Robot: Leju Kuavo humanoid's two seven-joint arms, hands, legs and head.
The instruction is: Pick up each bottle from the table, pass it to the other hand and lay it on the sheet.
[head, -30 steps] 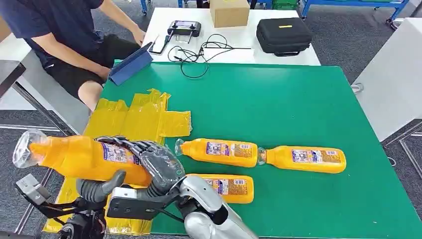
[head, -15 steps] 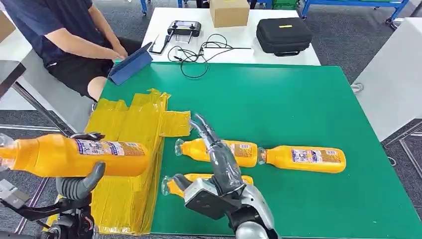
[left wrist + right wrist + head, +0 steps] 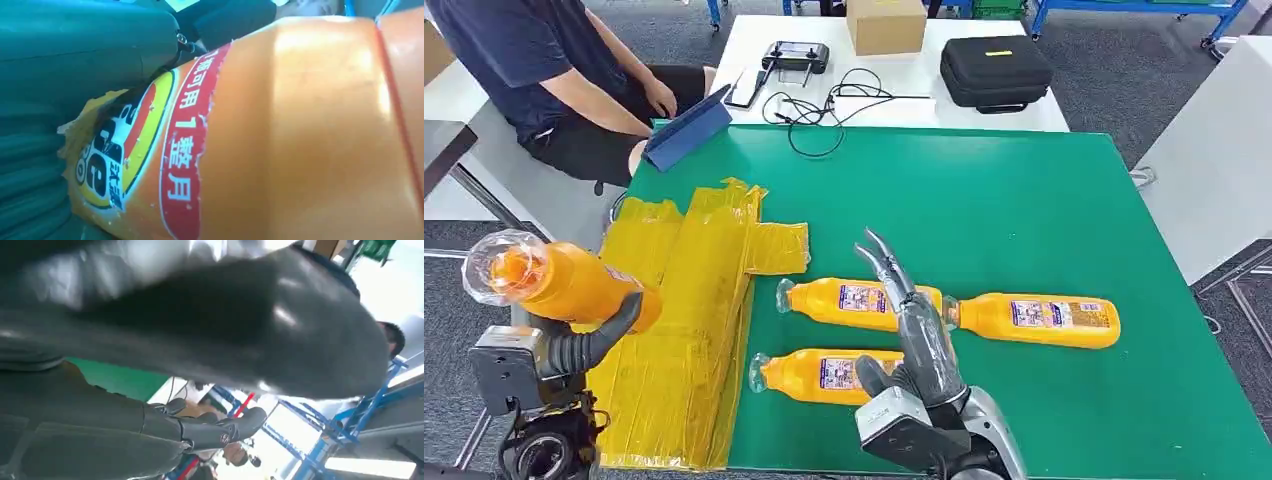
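gripping orange bottle (image 3: pixel 554 282) — left hand (image 3: pixel 574 345) | label reads 可用1整月

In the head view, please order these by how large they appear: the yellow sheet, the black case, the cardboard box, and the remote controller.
1. yellow sheet, by far the largest.
2. black case.
3. cardboard box, partly cut by the picture's edge, so its rank is unsure.
4. remote controller, smallest.
The last three lie farther from the camera.

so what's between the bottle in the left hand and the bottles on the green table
In the head view, the yellow sheet lies between the held bottle and the table bottles.
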